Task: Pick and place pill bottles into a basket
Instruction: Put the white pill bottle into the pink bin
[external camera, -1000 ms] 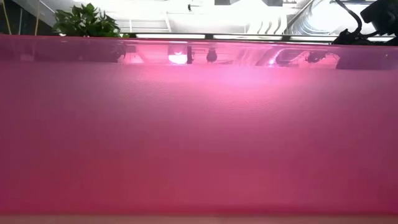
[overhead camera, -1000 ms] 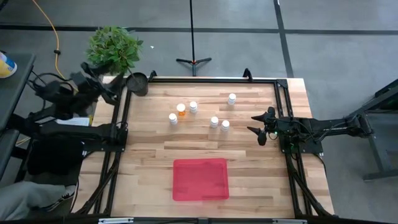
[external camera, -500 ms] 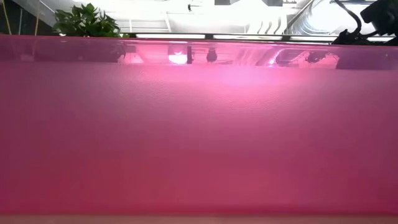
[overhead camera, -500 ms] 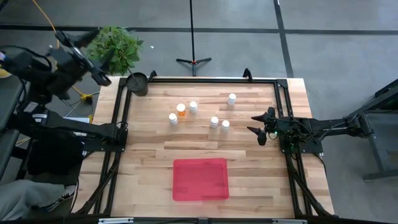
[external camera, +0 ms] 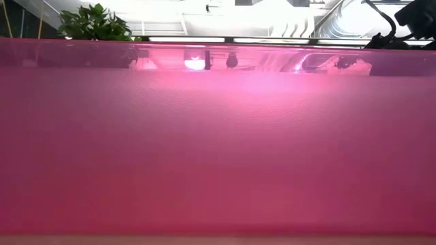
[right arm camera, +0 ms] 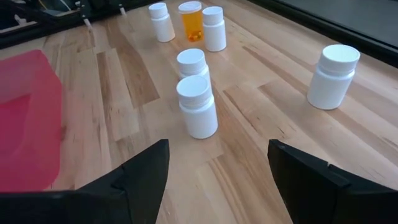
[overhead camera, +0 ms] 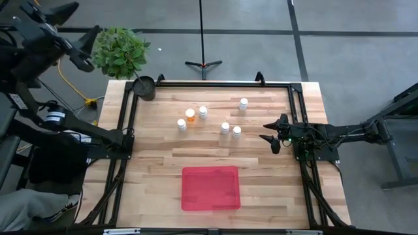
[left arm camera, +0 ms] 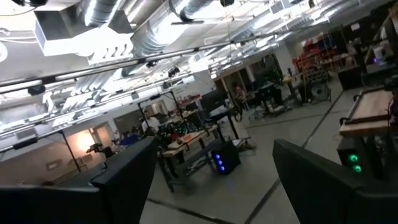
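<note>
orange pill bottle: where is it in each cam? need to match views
High view: orange pill bottle upper-middle of the table, in the left trio.
Low view: not seen; the red basket wall fills the picture.
Left wrist view: not in it.
Right wrist view: top centre, between two white bottles.
Shared landmark: the red basket, also in the right wrist view.

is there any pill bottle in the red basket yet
No, the high view shows the basket bare inside, with all six pill bottles standing on the table beyond it.
</note>
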Robot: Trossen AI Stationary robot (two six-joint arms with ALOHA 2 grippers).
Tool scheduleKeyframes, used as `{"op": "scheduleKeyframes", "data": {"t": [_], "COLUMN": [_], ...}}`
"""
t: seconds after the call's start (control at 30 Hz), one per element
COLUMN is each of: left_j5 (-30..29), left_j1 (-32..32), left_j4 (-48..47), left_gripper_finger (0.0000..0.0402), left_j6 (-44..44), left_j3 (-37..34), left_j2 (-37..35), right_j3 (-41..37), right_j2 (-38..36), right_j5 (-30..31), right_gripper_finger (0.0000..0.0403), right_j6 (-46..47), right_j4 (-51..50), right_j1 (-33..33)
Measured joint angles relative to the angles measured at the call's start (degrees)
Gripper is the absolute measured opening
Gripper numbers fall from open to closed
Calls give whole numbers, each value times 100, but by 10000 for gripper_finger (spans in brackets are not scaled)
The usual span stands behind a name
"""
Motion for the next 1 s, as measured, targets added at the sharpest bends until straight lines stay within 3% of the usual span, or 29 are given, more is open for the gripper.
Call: {"op": "scheduleKeyframes", "data": {"t": [0.1, 0.23, 0.6, 0.83, 1.0], "left_j5": [-133, -213, -291, 131, 425], "left_j1": [0, 0, 0, 0, 0], "left_j4": [110, -683, -3097, -4078, -4077], "left_gripper_finger": [353, 344, 251, 216, 211], "left_j6": [96, -213, -1224, -2044, -2289], "left_j3": [-232, -217, -217, -216, -529], "left_j2": [-75, 77, 409, 609, 712], "right_j3": [0, 0, 0, 0, 0], "right_j2": [0, -2, 0, -2, 0], "right_j5": [17, 18, -56, -52, -50], "right_gripper_finger": [263, 263, 263, 263, 264], "right_j6": [-3, 3, 16, 16, 16], "right_j4": [0, -66, -135, -208, -235], "right_j1": [0, 0, 0, 0, 0]}}
